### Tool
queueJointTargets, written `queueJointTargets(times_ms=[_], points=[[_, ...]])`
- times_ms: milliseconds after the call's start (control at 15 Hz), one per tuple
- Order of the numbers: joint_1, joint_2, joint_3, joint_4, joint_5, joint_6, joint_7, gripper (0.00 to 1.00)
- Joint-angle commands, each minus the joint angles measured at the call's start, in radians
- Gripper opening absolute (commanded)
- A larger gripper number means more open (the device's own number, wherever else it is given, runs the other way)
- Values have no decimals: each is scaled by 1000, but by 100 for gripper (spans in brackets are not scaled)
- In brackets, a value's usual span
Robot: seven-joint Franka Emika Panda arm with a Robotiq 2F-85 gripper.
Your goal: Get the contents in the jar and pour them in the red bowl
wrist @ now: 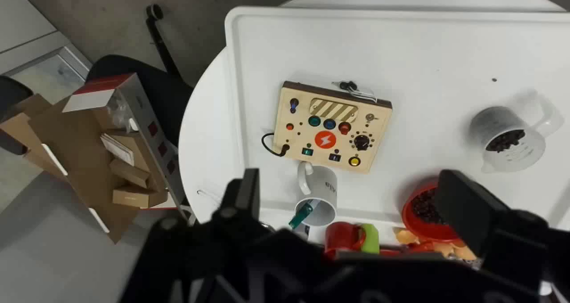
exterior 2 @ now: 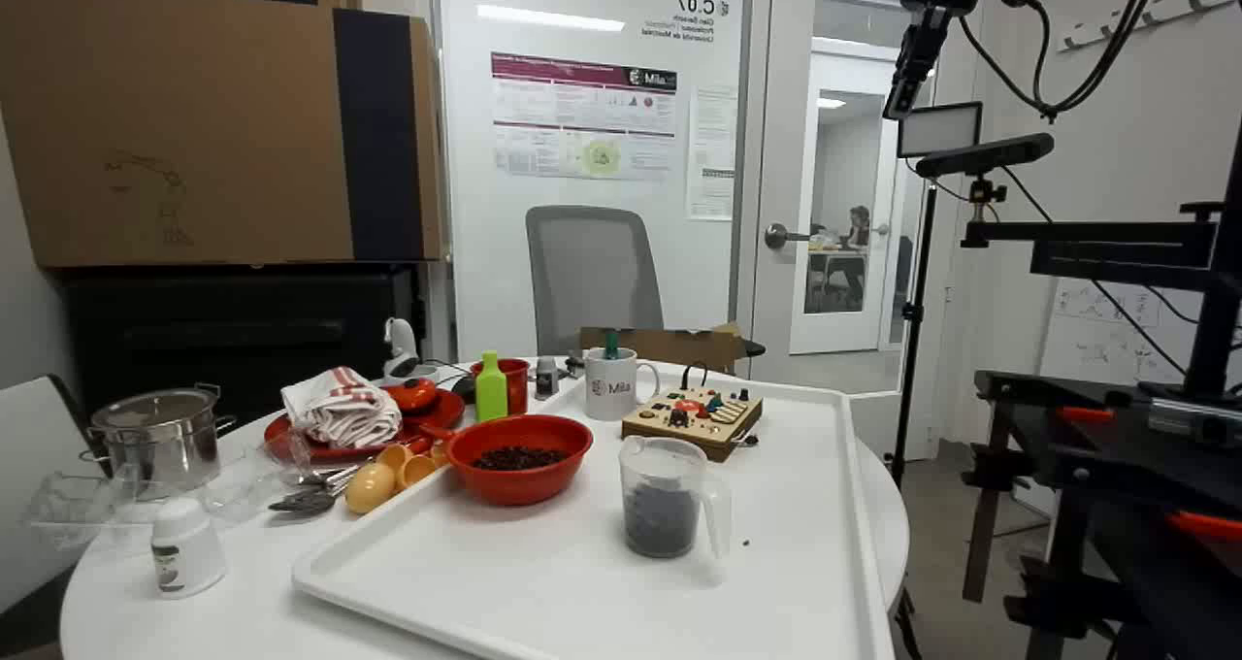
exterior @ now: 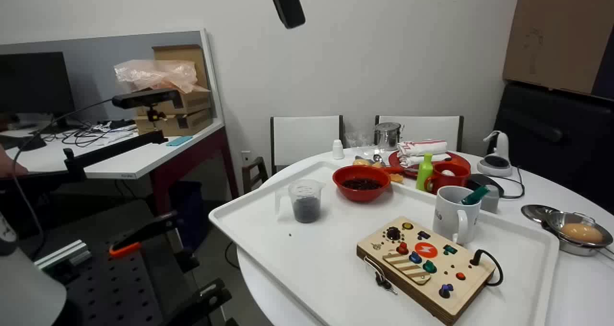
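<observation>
The jar [exterior: 306, 190] is a clear measuring cup with a handle. It stands upright on the white tray, also in an exterior view [exterior 2: 670, 454] and at the right of the wrist view [wrist: 486, 121]. Its dark contents [exterior 2: 662, 519] fill roughly the lower half and show in the wrist view [wrist: 506, 140]. The red bowl [exterior: 363, 195] stands beside it and holds dark small pieces, also in an exterior view [exterior 2: 519, 491]. In the wrist view a finger partly covers the bowl [wrist: 428, 233]. My gripper [wrist: 349, 180] is open and empty, high above the table [exterior 2: 902, 102].
A wooden switch box [exterior: 427, 268] and a white mug [exterior: 453, 215] with a green-handled item stand on the tray [exterior: 268, 249]. Behind the bowl are a green bottle [exterior 2: 492, 393], a red mug [exterior: 451, 172], egg-like items [exterior 2: 371, 488] and a cloth [exterior 2: 340, 408]. A metal pot [exterior 2: 160, 437] stands farther off.
</observation>
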Motion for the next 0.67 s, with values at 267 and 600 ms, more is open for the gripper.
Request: queueJointTargets(times_ms=[267, 600], points=[[7, 2, 0, 5, 4, -8, -69, 100], [39, -5, -48, 32, 48, -37, -135, 100]])
